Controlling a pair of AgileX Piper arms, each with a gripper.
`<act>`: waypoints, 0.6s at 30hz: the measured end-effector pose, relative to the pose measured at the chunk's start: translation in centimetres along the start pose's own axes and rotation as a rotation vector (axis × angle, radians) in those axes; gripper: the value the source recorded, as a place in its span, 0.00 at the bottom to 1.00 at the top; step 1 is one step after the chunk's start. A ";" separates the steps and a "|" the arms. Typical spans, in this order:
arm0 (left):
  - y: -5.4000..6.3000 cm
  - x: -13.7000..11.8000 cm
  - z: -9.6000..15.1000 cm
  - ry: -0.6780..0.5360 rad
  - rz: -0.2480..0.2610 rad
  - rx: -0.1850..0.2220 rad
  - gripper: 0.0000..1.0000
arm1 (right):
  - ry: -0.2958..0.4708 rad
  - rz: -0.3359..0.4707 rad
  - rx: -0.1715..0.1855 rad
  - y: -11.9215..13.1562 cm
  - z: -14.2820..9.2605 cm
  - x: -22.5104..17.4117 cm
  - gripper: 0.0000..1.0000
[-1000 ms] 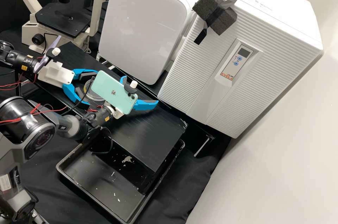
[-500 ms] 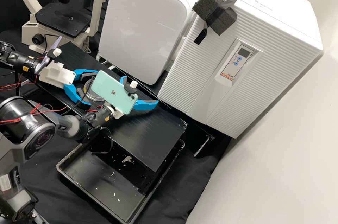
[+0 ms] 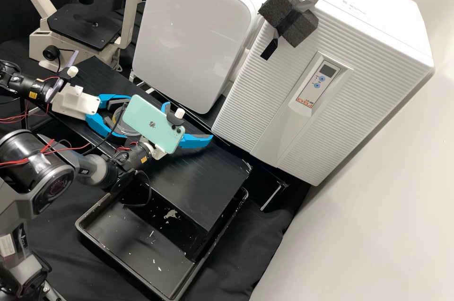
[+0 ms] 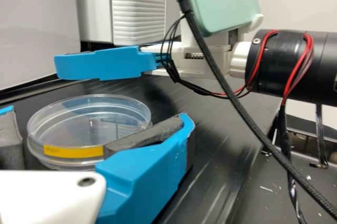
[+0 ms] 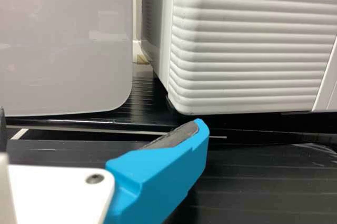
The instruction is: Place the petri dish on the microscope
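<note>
In the high view my left gripper (image 3: 111, 116) stands around the clear petri dish (image 3: 124, 126) on the black raised board. The left wrist view shows that dish (image 4: 89, 129), yellow label on its side, lying flat between the open fingers of my left gripper (image 4: 100, 139); one pad overlaps its edge, the other has a narrow gap. My right gripper (image 3: 187, 126), partly behind a green phone, is open with one blue finger pointing toward the white cabinets. In the right wrist view one finger (image 5: 163, 171) shows. The microscope (image 3: 85, 24) stands at the far left back.
Two white cabinets (image 3: 194, 31) (image 3: 326, 69) line the board's back edge. A black tray (image 3: 137, 263) with pale scraps lies in front, below the board (image 3: 203, 187). The phone (image 3: 153, 124) on the right arm is close beside the dish; a cable (image 4: 231, 97) crosses near it.
The fingers of my left gripper have drawn slightly closer together around the dish, and its wrist has shifted a little. The right arm and the dish have kept their places.
</note>
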 end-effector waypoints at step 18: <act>0.0 -0.1 -0.4 0.021 0.009 -0.003 0.00 | 0.000 0.000 0.000 0.0 0.0 0.0 1.00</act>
